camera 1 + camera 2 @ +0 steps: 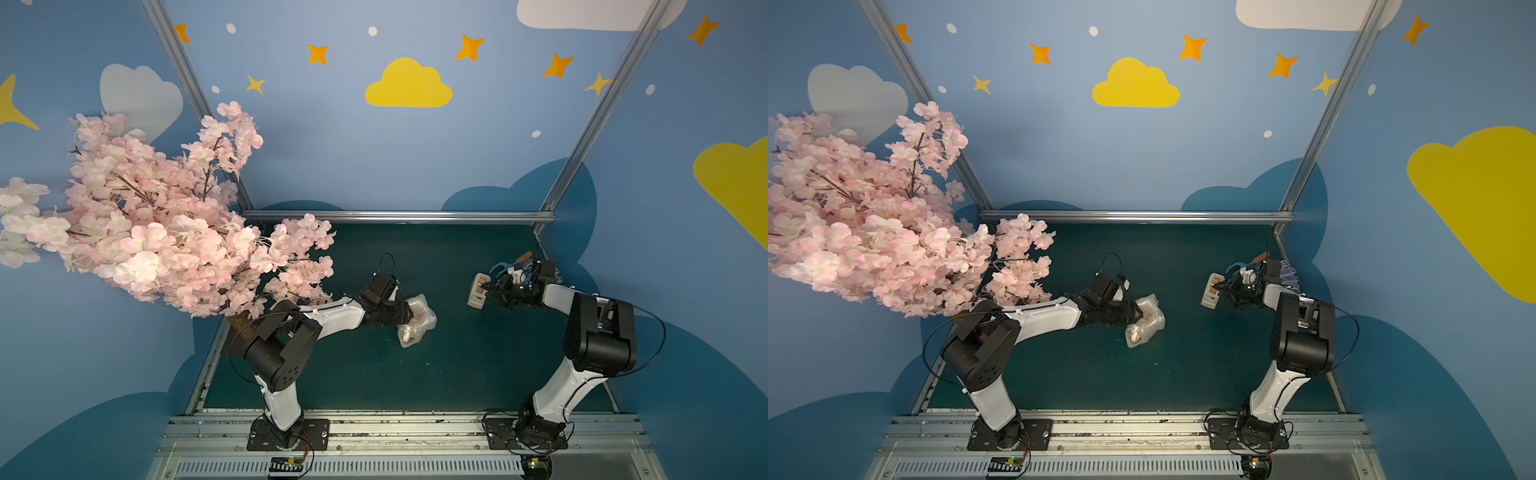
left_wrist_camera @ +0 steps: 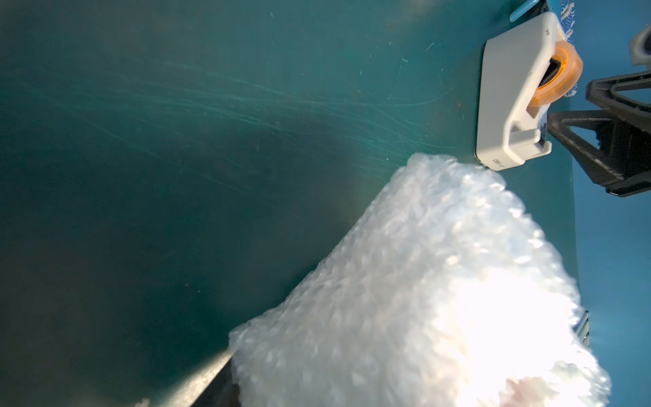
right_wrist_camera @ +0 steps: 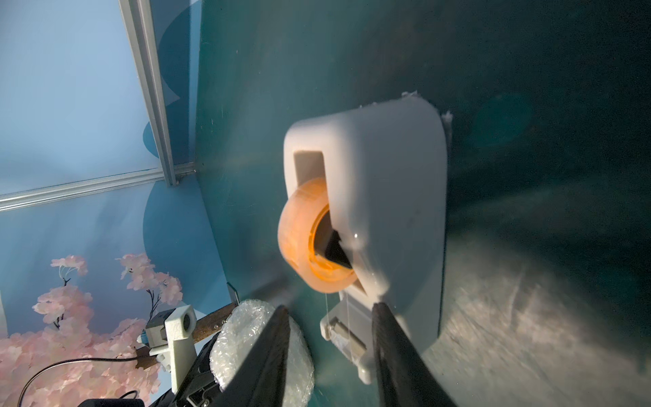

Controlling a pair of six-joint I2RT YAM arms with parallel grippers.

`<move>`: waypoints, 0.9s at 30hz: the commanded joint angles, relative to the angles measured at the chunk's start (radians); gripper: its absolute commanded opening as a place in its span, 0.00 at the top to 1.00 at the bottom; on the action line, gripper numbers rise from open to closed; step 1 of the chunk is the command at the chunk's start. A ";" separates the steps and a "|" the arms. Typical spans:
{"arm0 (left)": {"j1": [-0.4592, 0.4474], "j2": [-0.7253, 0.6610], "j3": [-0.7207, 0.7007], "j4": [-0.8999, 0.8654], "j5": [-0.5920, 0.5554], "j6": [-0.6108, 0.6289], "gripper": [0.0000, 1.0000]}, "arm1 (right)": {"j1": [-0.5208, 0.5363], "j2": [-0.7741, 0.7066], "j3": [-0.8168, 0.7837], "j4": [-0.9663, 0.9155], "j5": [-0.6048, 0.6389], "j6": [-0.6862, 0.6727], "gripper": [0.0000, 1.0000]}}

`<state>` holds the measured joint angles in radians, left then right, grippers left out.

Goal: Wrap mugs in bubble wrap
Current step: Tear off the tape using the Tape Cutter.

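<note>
The bubble wrap (image 1: 422, 318) is bunched into a bundle round the mug on the green table in both top views. A smooth white bit of the mug (image 1: 406, 339) peeks out at the bundle's near end. My left gripper (image 1: 409, 314) is part open on the bundle's left side. In the left wrist view the wrap (image 2: 422, 282) hides the jaws. My right gripper (image 3: 330, 306) stands open at the beige tape dispenser (image 3: 394, 211). Its fingers straddle the cutter end, where a thin strand of tape hangs from the orange roll (image 3: 299, 243).
The tape dispenser (image 1: 477, 293) sits right of the bundle, a short gap apart. A blue forked tool with an orange-brown handle lies behind the right gripper. A pink blossom tree (image 1: 166, 232) overhangs the table's left side. A metal rail (image 1: 399, 216) bounds the back.
</note>
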<state>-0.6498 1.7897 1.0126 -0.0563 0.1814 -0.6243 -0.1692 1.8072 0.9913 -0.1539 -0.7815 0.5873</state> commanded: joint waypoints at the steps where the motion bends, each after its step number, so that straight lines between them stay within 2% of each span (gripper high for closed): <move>1: -0.006 0.031 -0.026 -0.043 -0.010 0.018 0.37 | 0.011 0.021 0.023 0.004 -0.022 -0.012 0.60; 18: -0.007 0.031 -0.032 -0.037 -0.010 0.009 0.37 | 0.043 0.063 0.021 -0.018 -0.036 -0.026 0.60; 27: -0.008 0.029 -0.039 -0.036 -0.010 0.005 0.38 | 0.044 0.070 0.018 -0.016 -0.035 -0.024 0.72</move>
<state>-0.6502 1.7897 1.0050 -0.0422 0.1837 -0.6289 -0.1337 1.8587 1.0100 -0.1455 -0.8288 0.5690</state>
